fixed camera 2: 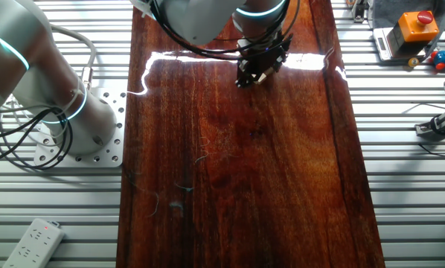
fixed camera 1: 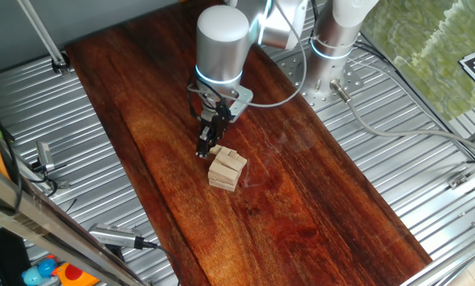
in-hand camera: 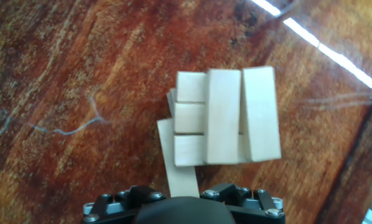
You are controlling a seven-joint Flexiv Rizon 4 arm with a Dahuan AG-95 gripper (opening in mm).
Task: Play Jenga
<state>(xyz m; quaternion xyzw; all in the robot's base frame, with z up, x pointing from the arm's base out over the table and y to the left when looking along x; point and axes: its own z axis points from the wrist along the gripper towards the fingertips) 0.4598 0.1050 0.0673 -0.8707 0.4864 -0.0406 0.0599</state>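
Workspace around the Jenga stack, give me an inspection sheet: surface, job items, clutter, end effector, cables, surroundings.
Surface: dark wooden tabletop, glossy, with window glare in the other fixed view.
Job items: small Jenga stack of pale blocks; in the hand view one protruding block sticks out of a lower layer toward the camera.
Clutter: nothing seen on the wood besides the blocks.
End effector: gripper low beside the stack on the protruding block's side; open.
Cables: grey cable runs across the metal bench from the robot base.
Surroundings: ribbed metal bench, power strip, orange box with a red button.
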